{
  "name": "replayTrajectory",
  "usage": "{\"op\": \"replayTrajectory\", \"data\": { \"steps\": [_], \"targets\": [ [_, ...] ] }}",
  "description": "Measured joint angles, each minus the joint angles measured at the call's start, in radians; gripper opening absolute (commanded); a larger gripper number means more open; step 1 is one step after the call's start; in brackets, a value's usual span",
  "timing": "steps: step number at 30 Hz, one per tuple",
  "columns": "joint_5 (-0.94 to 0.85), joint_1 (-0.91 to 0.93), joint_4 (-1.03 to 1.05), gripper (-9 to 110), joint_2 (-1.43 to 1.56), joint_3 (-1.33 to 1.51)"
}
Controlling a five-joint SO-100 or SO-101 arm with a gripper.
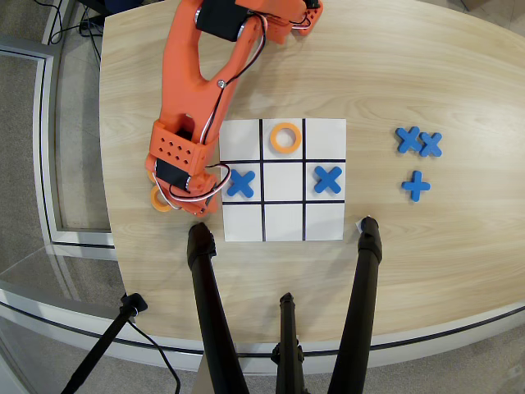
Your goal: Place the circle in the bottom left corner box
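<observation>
The board (283,201) is a white three-by-three grid with black lines in the middle of the table. One orange ring (285,137) lies in its top middle cell. The upper-right corner cell (325,138) is bare white. Blue crosses lie in the middle-left cell (240,182) and the middle-right cell (327,180). More orange rings (159,199) lie left of the board, mostly hidden under my arm. My gripper (174,197) points down between those rings and the board. Its wrist body hides the fingers, so I cannot tell whether they are open or shut.
Three spare blue crosses (416,186) lie right of the board. The black legs of a camera stand (207,295) rest on the table's near side, just below the board. The table's curved left edge (105,164) is close to the rings.
</observation>
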Motion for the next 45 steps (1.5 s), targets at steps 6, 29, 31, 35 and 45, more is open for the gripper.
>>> {"op": "replayTrajectory", "data": {
  "steps": [6,29,31,35,45],
  "targets": [
    [-0.023,0.000,0.064,20,0.000,0.006],
    [-0.077,0.055,0.213,20,0.025,0.015],
    [-0.089,0.064,0.241,20,0.029,0.015],
    [-0.120,0.086,0.291,20,0.038,0.015],
    [-0.249,0.163,0.414,20,0.052,0.015]
  ]
}}
